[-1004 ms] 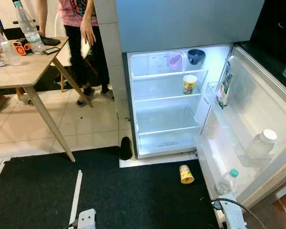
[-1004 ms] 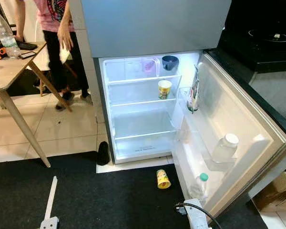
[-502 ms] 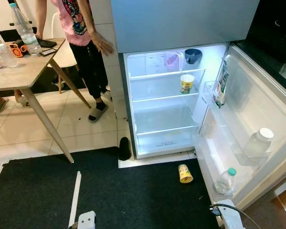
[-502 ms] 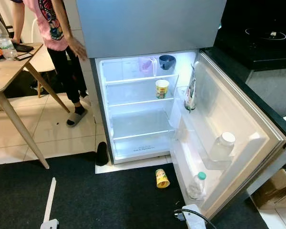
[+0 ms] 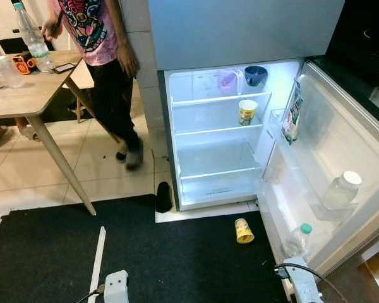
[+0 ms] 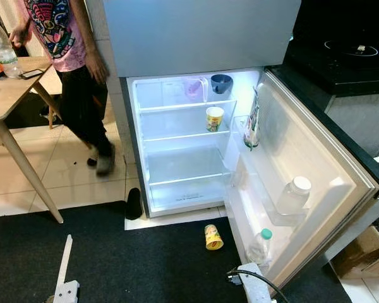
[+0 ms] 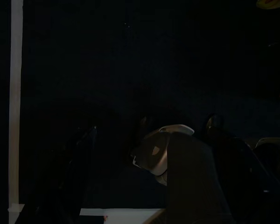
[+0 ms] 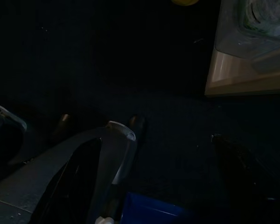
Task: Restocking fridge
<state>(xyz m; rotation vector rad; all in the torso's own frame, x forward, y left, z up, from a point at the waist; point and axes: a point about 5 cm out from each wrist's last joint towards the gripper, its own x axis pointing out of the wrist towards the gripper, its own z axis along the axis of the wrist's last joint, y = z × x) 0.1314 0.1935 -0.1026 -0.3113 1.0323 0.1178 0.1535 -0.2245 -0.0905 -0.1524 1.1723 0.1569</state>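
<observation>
Since 1.0 s ago, the person [image 5: 98,57] has moved from behind the counter [image 5: 25,98] corner to just beside the fridge's left wall, one hand near the bottle [image 5: 33,38] at the counter's far edge; the fallen cup is seen slightly lower-left, prob. camera shift. The fridge [image 5: 218,139] is seen wide open, mostly bare: a yellow cup [image 5: 247,112] at the right end of the 2nd shelf, a pink jug [image 5: 228,80] and a dark bowl [image 5: 256,74] at the top shelf's right end, a soft packet in the upper door rack, a white-capped jar [image 5: 341,191] in the same rack, a green-capped bottle [image 5: 298,240] in the bottom rack. A fallen cup [image 5: 244,230] lies on its side on the black mat [image 5: 177,265], just off the door's inner corner. Step judged: approach/locate, no item held yet. Both arms hang low; left end effector [image 7: 144,186] and right end effector [image 8: 130,168] are too dark, finger spread can't be told, nothing is seen gripped. Next move prob. calls for a bend and a reach to the fallen cup, then placement on a shelf. In the way: open door close on the right, cable at the right arm, a black slipper [image 5: 163,196] at the fridge's front-left corner, the person nearby.
</observation>
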